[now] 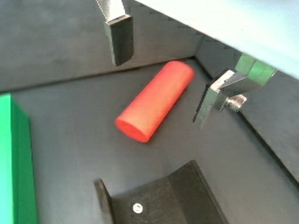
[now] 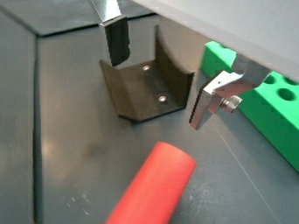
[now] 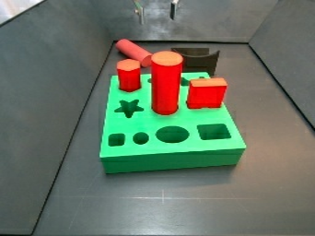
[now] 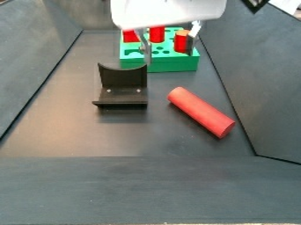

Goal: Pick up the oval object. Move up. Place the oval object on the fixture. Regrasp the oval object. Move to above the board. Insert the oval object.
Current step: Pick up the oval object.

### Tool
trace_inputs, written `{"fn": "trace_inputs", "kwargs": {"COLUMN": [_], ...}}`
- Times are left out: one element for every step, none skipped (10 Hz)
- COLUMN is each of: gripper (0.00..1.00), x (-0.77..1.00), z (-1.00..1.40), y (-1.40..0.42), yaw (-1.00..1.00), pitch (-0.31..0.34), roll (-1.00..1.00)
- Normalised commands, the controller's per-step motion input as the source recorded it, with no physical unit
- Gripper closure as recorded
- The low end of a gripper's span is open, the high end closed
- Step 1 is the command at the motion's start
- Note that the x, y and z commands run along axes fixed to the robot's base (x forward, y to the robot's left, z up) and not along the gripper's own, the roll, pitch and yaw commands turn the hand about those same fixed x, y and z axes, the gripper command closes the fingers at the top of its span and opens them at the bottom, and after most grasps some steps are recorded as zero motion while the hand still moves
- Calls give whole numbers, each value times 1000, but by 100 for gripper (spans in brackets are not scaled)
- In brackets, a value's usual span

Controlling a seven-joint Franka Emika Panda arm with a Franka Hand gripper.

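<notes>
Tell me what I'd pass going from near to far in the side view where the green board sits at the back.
Oval peg → fixture → gripper, open above the floor → board.

Counting up now: one board (image 3: 110,159), bright green, and three red pieces standing in it: the short hexagonal peg (image 3: 128,74), the thick round cylinder (image 3: 167,81) and the square block (image 3: 207,92). A fourth red piece, the oval object (image 4: 201,111), lies alone on the tabletop (image 4: 106,132), so that's four red pieces in all. Empty holes in the board: more than five showing, among them a star (image 3: 127,108), a small square (image 3: 116,141), a small circle (image 3: 140,139), a large oval one (image 3: 172,135) and a larger square (image 3: 215,133). One fixture (image 4: 120,86). One end effector (image 1: 159,87), two fingers (image 1: 121,39) spread apart, hanging above the oval object.
</notes>
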Motion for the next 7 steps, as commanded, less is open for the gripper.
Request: {"fn": "trace_inputs", "kwargs": {"gripper": [0, 0, 0, 0, 0, 0, 0], "x": [0, 0, 0, -49, 0, 0, -17], "z": [-371, -154, -134, -249, -429, -463, -417], "y": [-14, 34, 29, 0, 0, 0, 0], "yaw": [763, 497, 363, 260, 231, 229, 194], "pitch": [-127, -86, -61, -59, -54, -53, -54], "roll": [0, -50, -24, 0, 1, 13, 13]}}
